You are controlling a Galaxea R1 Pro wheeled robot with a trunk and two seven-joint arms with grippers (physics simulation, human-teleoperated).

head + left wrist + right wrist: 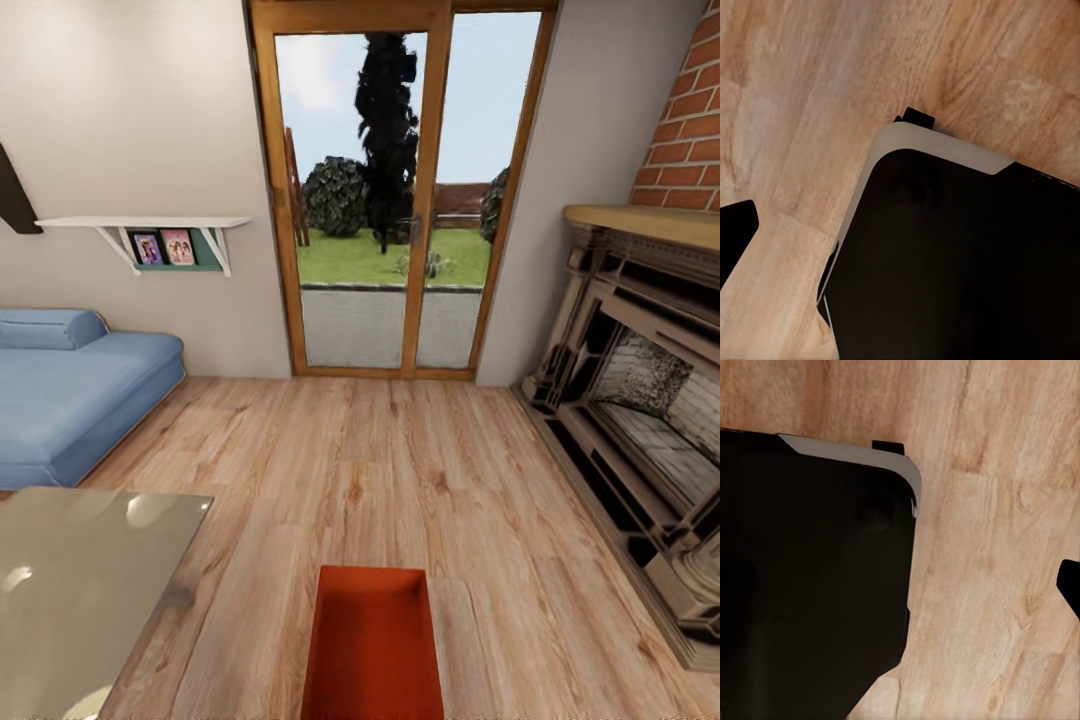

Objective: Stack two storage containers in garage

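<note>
One storage container (pixel 372 645) sits on the light wood floor (pixel 400 460) of the living room, dead ahead of me and low in the head view, its near end cut off by the frame edge. It is open-topped, orange-red, empty as far as I can see inside. Its long axis runs straight away from me, toward the glass doors (pixel 395 190). It lies on my centreline, so I judge neither arm nearer; a two-arm lift, one gripper per long wall, looks the natural approach. I see one container here, not a second.

Both wrist views look down on wood planks past a dark, rounded body with a pale rim (pixel 937 146), which I take to be part of my own base or trunk. A dark tip intrudes at the edge of the left wrist view (pixel 735 240) and another in the right wrist view (pixel 1070 585); possibly fingers, but I cannot tell whether either gripper is spread or closed. Neither view shows the container, so I judge both arms are hanging at my sides, not yet reaching.

Outward: a glass-topped worktop (pixel 80 580) to the container's left, the blue sofa (pixel 70 390) beyond it, the fireplace (pixel 640 420) to the right.
</note>
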